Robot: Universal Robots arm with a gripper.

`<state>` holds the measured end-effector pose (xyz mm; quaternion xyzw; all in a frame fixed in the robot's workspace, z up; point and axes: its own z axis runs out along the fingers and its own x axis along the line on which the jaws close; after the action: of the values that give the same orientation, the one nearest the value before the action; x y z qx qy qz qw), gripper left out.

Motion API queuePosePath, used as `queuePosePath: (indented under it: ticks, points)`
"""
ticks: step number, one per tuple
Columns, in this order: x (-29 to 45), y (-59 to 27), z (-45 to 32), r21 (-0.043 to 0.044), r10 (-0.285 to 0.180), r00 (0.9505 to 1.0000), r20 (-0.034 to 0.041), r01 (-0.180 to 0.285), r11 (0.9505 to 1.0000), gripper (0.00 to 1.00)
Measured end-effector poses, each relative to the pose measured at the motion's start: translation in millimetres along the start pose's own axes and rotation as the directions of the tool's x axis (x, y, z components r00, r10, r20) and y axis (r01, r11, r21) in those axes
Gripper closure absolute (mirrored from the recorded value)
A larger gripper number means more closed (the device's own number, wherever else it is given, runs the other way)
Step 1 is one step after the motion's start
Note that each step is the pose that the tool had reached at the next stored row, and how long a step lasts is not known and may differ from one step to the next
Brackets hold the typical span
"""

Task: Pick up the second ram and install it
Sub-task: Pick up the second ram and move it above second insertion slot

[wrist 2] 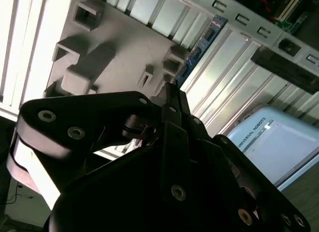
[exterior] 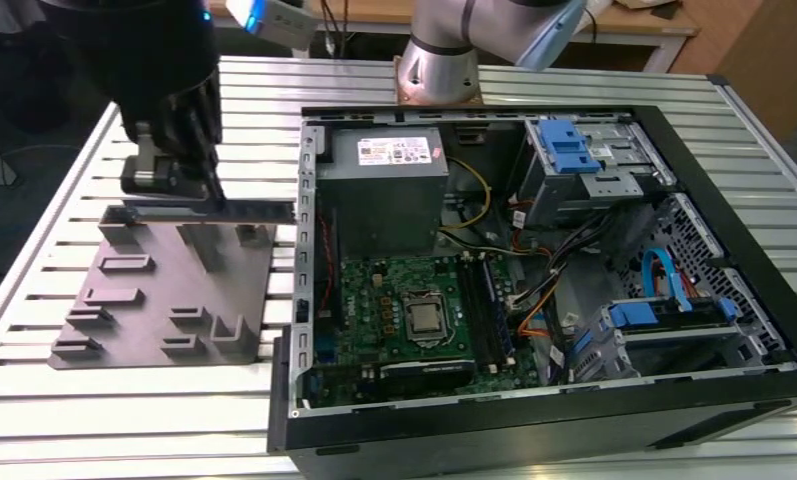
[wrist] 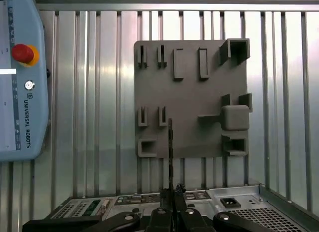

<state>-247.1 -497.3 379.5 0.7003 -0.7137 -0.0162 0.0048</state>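
In the exterior view my gripper [exterior: 185,190] hangs over the far edge of the grey holder plate [exterior: 171,300], left of the open computer case. It is shut on the second ram [exterior: 245,211], a thin dark stick held level well above the plate. The second wrist view shows the ram's blue board [wrist 2: 199,50] sticking out past the closed fingertips [wrist 2: 172,100]. In the first wrist view the ram [wrist: 170,147] appears edge-on as a thin dark line over the plate [wrist: 199,102]. The green motherboard [exterior: 398,290] with its long black slots [exterior: 485,300] lies inside the case.
The open case [exterior: 718,400] holds a power supply [exterior: 385,165], blue drive brackets [exterior: 565,145] and loose cables [exterior: 545,290]. The robot base [exterior: 438,70] stands behind the case. A teach pendant [wrist: 20,77] lies on the slatted metal table [exterior: 51,260].
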Motion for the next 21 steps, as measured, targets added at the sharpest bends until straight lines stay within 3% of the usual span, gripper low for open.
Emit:
queuePosePath:
  ticks: [21]
  points:
    - [-2.2, -95.2, 4.6, -0.0044, 0.000, 1.0000, -0.0002, 0.000, 1.0000, 0.87]
